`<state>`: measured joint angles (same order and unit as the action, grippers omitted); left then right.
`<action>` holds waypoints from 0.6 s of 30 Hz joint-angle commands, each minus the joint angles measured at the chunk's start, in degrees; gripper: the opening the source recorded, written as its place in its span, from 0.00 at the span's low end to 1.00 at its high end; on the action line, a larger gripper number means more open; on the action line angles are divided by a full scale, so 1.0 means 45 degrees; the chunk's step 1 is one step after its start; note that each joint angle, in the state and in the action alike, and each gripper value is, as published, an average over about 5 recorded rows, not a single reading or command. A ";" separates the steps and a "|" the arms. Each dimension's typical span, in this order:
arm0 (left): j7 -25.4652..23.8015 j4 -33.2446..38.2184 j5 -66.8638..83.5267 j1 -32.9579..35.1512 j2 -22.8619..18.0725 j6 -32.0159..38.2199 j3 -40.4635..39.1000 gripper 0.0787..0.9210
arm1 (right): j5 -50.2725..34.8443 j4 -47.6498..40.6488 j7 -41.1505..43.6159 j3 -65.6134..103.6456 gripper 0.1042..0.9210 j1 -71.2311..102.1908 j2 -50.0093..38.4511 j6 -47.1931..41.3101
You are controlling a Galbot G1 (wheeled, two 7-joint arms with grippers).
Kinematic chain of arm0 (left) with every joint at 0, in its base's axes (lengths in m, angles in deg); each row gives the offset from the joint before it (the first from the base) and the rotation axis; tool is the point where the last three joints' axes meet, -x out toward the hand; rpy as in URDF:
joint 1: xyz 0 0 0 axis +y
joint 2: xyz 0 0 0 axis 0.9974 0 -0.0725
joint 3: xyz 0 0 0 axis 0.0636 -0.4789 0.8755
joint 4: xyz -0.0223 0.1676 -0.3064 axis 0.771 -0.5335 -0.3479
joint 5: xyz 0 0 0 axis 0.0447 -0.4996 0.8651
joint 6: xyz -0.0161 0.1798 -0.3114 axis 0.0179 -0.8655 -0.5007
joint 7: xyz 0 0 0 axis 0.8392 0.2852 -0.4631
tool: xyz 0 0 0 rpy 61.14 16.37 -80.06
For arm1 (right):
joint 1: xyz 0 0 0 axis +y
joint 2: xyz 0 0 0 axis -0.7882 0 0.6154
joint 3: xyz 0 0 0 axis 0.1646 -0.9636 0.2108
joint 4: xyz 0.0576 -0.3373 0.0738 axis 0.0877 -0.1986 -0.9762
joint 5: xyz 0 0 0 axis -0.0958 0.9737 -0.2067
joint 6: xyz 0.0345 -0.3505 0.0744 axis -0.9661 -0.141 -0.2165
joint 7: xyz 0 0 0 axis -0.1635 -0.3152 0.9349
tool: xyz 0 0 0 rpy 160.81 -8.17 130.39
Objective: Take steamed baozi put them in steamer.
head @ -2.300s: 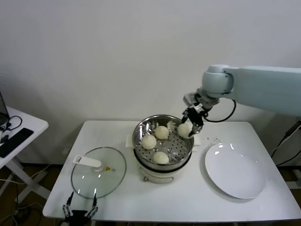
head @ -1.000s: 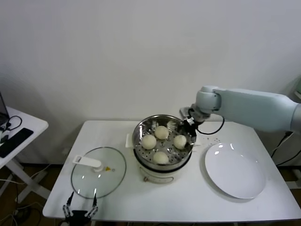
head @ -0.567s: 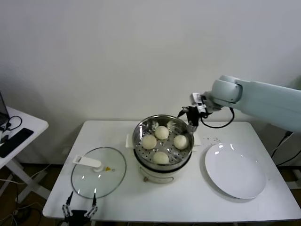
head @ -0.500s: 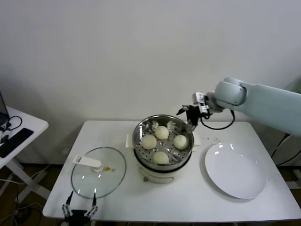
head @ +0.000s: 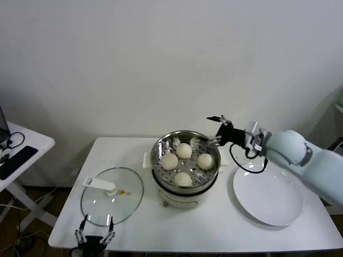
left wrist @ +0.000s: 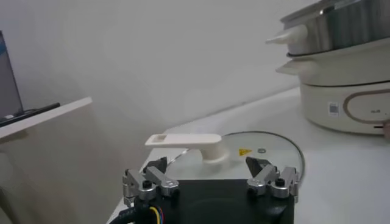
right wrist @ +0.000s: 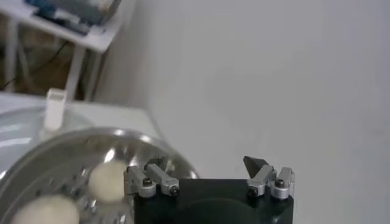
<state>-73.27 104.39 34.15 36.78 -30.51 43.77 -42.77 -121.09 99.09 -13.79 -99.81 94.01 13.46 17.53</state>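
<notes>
Stainless steamer holds all four baozi on perforated floor. Right gripper empty, jaws apart, above back-right rim; swinging low could clip rim. Left gripper parked at table edge by glass lid, jaws apart.

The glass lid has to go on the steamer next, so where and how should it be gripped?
Grip the lid by its white handle, probably from above: the glass lies flat on the table, and the raised bar-shaped handle is the only part jaws can close across.
</notes>
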 commanded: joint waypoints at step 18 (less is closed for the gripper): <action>0.0170 -0.0281 0.0303 -0.0363 0.0107 0.0423 -0.0065 0.88 | 0.4436 0.2246 -0.1700 1.3782 0.88 2.0438 1.0186 0.8221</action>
<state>-72.55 103.23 35.16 35.24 -30.20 45.25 -43.04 -108.02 107.49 -20.12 -48.09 162.54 40.48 38.20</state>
